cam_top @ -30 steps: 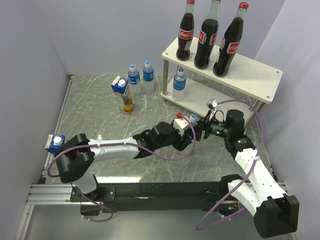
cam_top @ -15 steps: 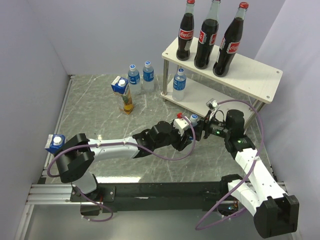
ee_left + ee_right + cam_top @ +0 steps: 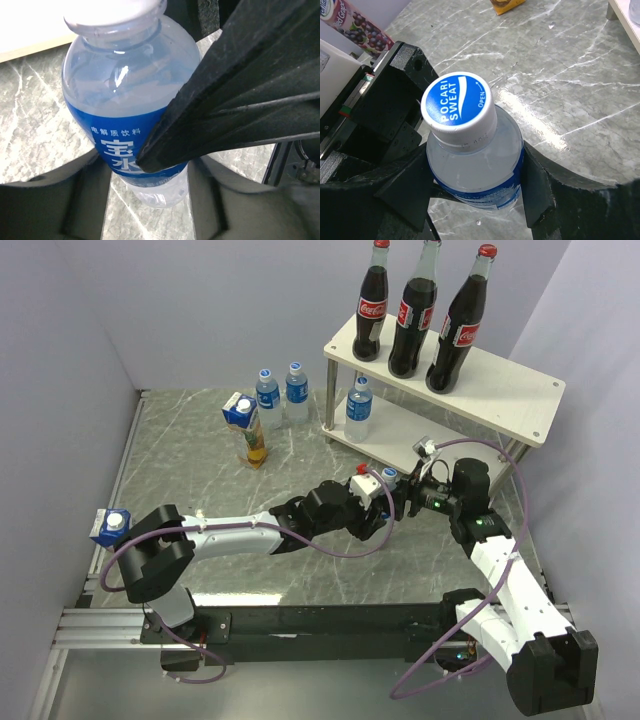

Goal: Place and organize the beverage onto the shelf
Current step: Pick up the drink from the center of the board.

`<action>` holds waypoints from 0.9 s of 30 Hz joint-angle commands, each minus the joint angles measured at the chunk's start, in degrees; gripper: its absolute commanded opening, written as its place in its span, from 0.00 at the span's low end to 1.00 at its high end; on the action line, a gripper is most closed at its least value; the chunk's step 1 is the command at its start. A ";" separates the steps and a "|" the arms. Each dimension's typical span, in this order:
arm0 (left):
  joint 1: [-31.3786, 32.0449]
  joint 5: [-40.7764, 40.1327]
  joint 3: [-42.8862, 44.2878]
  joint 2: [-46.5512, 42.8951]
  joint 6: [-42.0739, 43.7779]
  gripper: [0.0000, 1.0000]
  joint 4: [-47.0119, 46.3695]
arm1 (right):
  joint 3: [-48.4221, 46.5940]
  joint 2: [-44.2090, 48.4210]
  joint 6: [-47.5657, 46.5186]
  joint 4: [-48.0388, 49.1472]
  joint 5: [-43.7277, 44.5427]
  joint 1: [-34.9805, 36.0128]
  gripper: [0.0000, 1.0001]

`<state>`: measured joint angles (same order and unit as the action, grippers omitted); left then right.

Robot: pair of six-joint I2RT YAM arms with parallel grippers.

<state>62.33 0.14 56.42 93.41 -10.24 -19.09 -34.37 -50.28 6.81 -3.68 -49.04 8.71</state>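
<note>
Small water bottle, light, slick and squashable, held at its label between the left fingers; right fingers flank its shoulder, grip unclear.

Three cola bottles stand in a row on the top board of the shelf, with a water bottle on the board below. Left of it on the counter stand two more bottles, a juice carton just before them.

Clear glossy plastic water bottle, polished grey marble-look table, pale matt wooden shelf
</note>
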 commanded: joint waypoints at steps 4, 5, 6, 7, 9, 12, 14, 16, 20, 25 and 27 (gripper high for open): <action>0.17 1.35 2.11 0.02 -3.47 0.71 -8.41 | -4.65 2.03 1.46 5.35 -7.21 0.96 0.00; 0.08 1.44 2.20 0.02 -3.64 0.72 -8.42 | -4.65 2.03 1.45 5.27 -7.39 0.87 0.00; 0.16 1.27 2.29 -0.15 -3.65 0.74 -8.42 | -4.74 2.03 1.37 5.18 -7.56 0.96 0.00; 0.17 1.53 2.55 -0.15 -3.56 0.76 -8.42 | -4.74 1.94 1.19 5.09 -7.65 0.87 0.00; 0.08 1.35 2.81 -0.07 -3.47 0.77 -8.33 | -4.74 1.94 1.10 5.09 -7.92 0.96 0.00; -0.10 1.00 3.60 0.37 -3.12 0.78 -7.37 | -4.74 2.20 0.66 4.91 -8.36 0.87 0.00; -0.10 0.04 4.13 0.81 -3.03 0.80 -6.40 | -4.74 2.21 -0.04 4.56 -8.62 0.96 0.00; -0.10 0.03 4.22 0.81 -2.68 0.79 -5.96 | -4.92 2.29 -0.91 4.13 -8.80 0.96 0.00; -0.10 0.03 4.57 0.73 -1.80 0.65 -4.38 | -5.18 2.21 -3.20 2.90 -9.58 0.96 0.00; -0.01 0.30 5.01 0.20 -1.27 0.19 -3.76 | -5.44 2.47 -6.19 1.23 -9.06 0.96 0.23; -0.01 0.47 4.84 -0.06 -1.45 0.08 -4.02 | -5.36 2.91 -6.37 0.96 -8.97 0.87 0.44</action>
<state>62.43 1.17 57.71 94.02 -11.20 -19.81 -35.42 -50.13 2.83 -6.28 -52.16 8.43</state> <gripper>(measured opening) 0.573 0.656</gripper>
